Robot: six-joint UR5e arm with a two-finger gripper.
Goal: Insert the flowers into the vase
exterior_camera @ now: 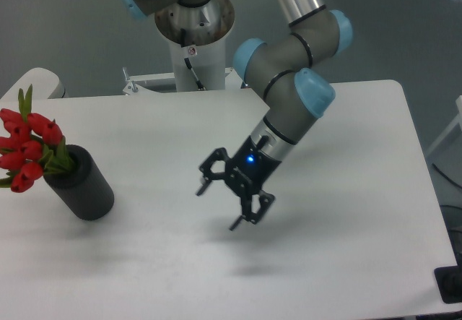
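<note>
The black vase [81, 186] stands upright at the left side of the white table [346, 212]. The flowers [27, 149], red buds with green leaves, stick out of its upper end toward the left edge. My gripper [217, 208] hovers over the middle of the table, well to the right of the vase. Its fingers are spread open and hold nothing.
The arm's base column [193, 38] rises behind the table's far edge, with a small metal bracket [133, 83] beside it. A pale rounded object [40, 81] sits off the table's far left corner. A dark object [449, 285] shows at the bottom right.
</note>
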